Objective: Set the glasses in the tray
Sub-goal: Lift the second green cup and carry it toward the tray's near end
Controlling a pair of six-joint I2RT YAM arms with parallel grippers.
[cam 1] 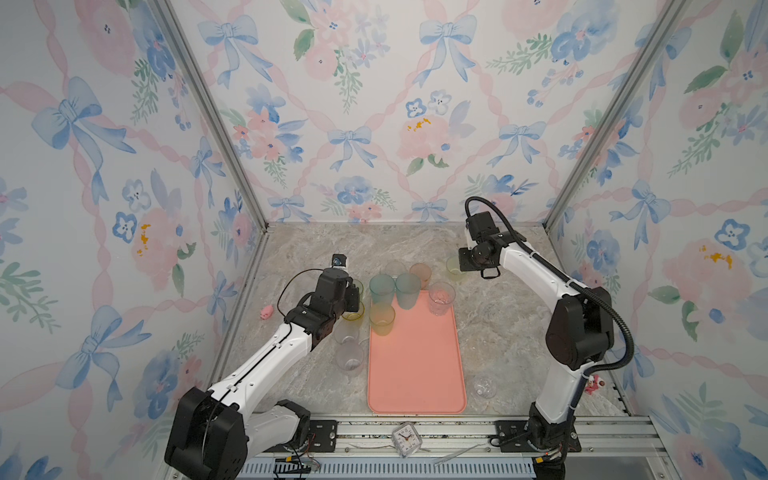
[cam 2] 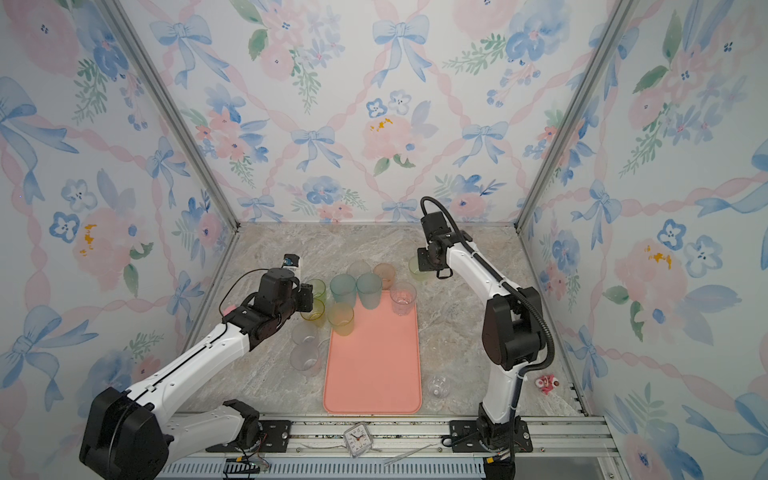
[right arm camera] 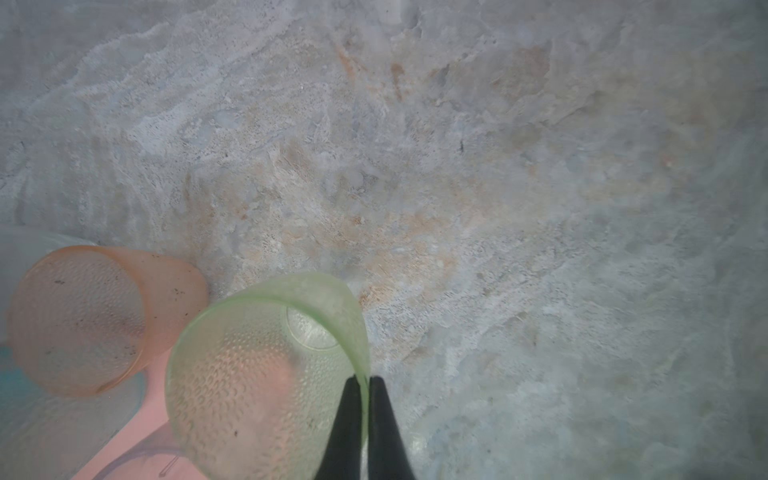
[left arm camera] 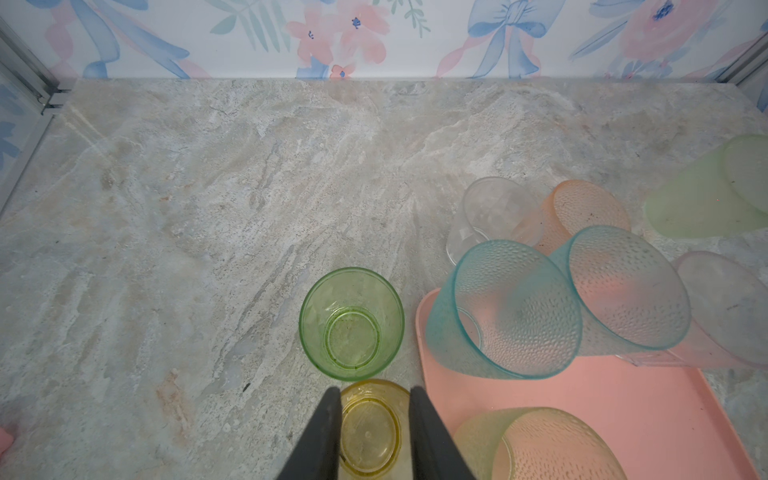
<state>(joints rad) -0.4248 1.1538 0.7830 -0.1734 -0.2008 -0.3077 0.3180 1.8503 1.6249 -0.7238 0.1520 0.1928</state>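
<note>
Your right gripper pinches the pale green tumbler by its rim, your left gripper hangs part open over the yellow glass: lift the tumbler straight, then lower onto the tray, near half.

tray: salmon pink | teal glass: frosted, dimpled | yellow glass: clear yellow | pale green glass: frosted, dimpled | orange glass: dimpled peach-orange | table: grey-beige marble veining | wall: white, blue bows, pink flowers
</note>
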